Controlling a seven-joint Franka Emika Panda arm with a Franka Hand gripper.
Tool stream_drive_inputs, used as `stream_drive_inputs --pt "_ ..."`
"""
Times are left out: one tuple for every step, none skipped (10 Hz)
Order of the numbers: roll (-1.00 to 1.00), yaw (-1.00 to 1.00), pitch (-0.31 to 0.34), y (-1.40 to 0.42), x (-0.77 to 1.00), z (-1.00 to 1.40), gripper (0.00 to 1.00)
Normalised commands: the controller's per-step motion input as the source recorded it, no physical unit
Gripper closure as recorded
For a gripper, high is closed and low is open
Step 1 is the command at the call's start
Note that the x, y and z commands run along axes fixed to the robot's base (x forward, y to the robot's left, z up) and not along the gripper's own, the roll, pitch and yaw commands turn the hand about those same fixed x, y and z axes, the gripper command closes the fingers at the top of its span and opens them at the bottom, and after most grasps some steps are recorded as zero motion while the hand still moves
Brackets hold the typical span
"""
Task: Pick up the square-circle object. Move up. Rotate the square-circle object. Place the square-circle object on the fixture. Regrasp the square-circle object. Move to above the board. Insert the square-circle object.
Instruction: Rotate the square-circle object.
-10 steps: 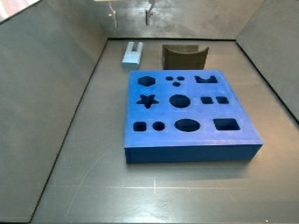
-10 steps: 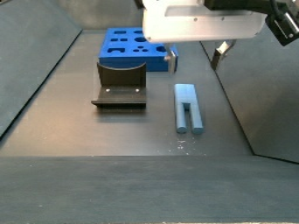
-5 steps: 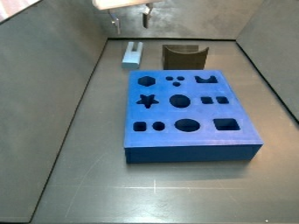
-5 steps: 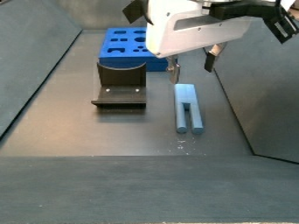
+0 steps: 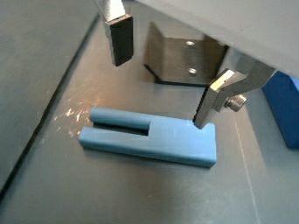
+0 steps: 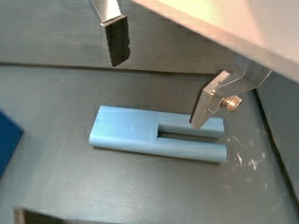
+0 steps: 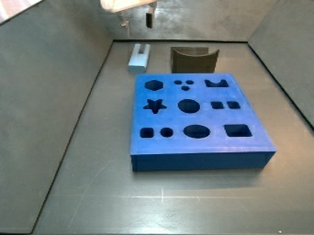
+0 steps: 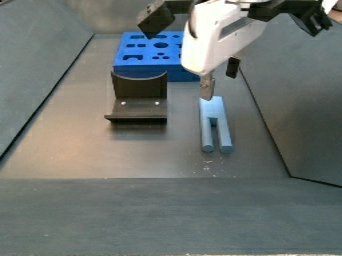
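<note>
Pale blue-grey, the square-circle object (image 5: 149,140) lies flat on the floor near its far edge, just beside the fixture (image 5: 184,58) and apart from it, with the board (image 7: 196,117) spread across the middle of the floor. In both wrist views we see a slot running in from one end of the peg, so that end is forked and the other is solid.

Our gripper (image 5: 163,74) hangs above the peg, the fingers (image 6: 115,40) spread wide with nothing between them; one finger (image 5: 214,98) is over one end of the peg and the other stands off over bare floor, well clear. In a side view the gripper (image 8: 214,70) sits over the peg's end nearer the board.

We judge the step in hand to be the pick-up, not yet begun. To do it well, we should centre the fingers so they straddle the peg's width evenly, come straight down until the pads are level with its sides, and close on the solid part rather than the forked end, which may flex or twist. We should keep clear of the fixture on the way down.
</note>
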Motion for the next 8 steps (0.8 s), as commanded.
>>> stream_drive_inputs --pt "0.00 1.00 0.002 -0.01 0.03 -0.04 0.00" --pt "0.00 1.00 0.002 -0.01 0.03 -0.04 0.00" --pt "0.00 1.00 0.002 -0.01 0.03 -0.04 0.00" --pt "0.00 1.00 0.002 -0.01 0.03 -0.04 0.00" --pt "0.00 1.00 0.002 -0.01 0.03 -0.04 0.00" --pt "0.00 1.00 0.002 -0.01 0.03 -0.04 0.00" --pt "0.00 1.00 0.002 -0.01 0.03 -0.04 0.00" --pt "0.00 1.00 0.002 -0.01 0.03 -0.04 0.00"
